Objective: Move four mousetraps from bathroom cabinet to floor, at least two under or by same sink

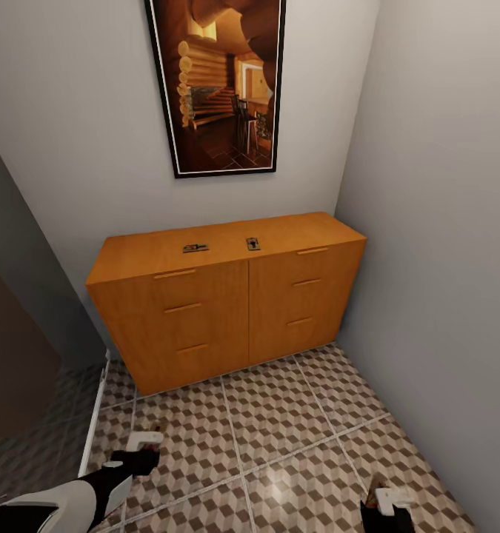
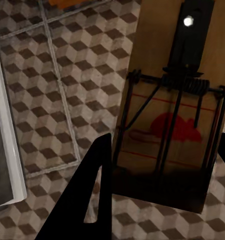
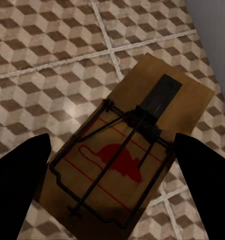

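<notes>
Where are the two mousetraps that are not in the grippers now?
In the head view, both mousetraps lie on top of the orange cabinet, near its middle, side by side under the framed picture.

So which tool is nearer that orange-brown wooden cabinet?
Left. The left tool sits low over the patterned floor tiles just ahead of the cabinet; the right tool is farther back, near the grey wall.

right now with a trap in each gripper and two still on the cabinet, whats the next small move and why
Probably turn away from the cabinet toward the sink. Each wrist view shows a mousetrap between the fingers, left mousetrap and right mousetrap, above the patterned floor, so both grippers look full. The two traps on top can't be picked up until these are set down.
</notes>
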Tool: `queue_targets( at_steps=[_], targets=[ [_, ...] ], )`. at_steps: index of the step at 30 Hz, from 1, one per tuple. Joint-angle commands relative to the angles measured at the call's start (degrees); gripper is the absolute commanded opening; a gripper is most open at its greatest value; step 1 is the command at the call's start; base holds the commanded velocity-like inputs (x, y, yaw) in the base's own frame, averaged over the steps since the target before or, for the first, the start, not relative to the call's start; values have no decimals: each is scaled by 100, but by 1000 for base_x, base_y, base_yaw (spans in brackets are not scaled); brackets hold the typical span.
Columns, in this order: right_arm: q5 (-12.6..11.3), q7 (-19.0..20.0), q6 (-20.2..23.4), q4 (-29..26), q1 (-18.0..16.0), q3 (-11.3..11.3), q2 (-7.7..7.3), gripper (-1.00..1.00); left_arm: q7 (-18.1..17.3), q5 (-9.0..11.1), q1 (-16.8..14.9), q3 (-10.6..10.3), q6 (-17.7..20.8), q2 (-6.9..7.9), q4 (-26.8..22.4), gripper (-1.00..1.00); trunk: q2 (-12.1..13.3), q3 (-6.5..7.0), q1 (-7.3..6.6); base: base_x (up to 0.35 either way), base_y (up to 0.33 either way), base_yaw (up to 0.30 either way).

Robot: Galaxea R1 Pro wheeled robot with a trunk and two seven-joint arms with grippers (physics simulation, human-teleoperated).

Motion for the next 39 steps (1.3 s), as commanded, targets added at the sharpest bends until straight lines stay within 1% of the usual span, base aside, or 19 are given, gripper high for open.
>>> queue_targets(
  at_steps=[1,2,3,6,8,9,11,14,15,16,17,18,20,23,27,32,39],
  targets=[
    [57,-3,70,-130,-3,-23,-1,-100,31,-10,91,-29,-226,58,26,-100,-3,-4,0,0,0,0],
    [58,11,123,-216,-3,-23,-6,-100,14,-7,179,-29,-374,107,29,-100,-3,-4,0,0,0,0],
    [59,25,141,-246,-3,-23,-7,-100,-5,-4,221,-29,-436,126,30,-100,-3,-4,0,0,0,0],
    [62,229,178,-328,-2,-23,-26,-100,-139,3,401,-23,-662,186,31,-100,-3,-4,0,0,0,0],
    [63,596,180,-352,-2,-23,-103,-100,-193,5,510,-22,-795,232,29,-100,-3,-4,0,0,0,0],
    [63,707,180,-355,-2,-23,-126,-100,-201,6,535,-22,-817,246,30,-100,-3,-4,0,0,0,0],
    [68,1115,181,-363,-2,-28,-236,-100,-218,6,618,-21,-869,298,31,-100,-3,-4,0,0,0,0],
    [66,1361,181,-349,-3,-44,-349,-100,-227,36,739,-15,-909,378,31,-100,-3,-4,0,0,0,0],
    [64,1420,179,-330,1,-55,-378,-100,-229,108,781,-13,-976,436,31,-100,-3,-4,0,0,0,0],
    [64,1450,174,-318,-1,-61,-389,-100,-230,257,805,-13,-1083,469,32,-100,-3,-4,0,0,0,0],
    [64,1456,172,-316,0,-62,-391,-100,-228,325,811,-13,-1121,475,32,-100,-3,-4,0,0,0,0],
    [63,1465,156,-312,2,-61,-393,-100,-223,476,820,-12,-1197,482,33,-100,-3,-4,0,0,0,0],
    [65,1474,39,-307,0,-59,-393,-100,-217,782,843,-12,-1306,463,36,-100,-3,-4,0,0,0,0],
    [70,1473,-186,-299,0,-59,-397,-100,-208,1010,861,-12,-1360,382,40,-100,-3,-4,0,0,0,0],
    [71,1472,-313,-291,-1,-74,-403,-100,-198,1099,901,-12,-1376,280,42,-100,-3,-4,0,0,0,0],
    [72,1472,-342,-289,-1,-91,-408,-100,-197,1118,942,-12,-1373,151,42,-100,-3,-4,0,0,0,0],
    [72,1462,-354,-289,1,-93,-409,-100,-218,1121,949,-12,-1356,131,42,-100,-3,-4,0,0,0,0]
  ],
)
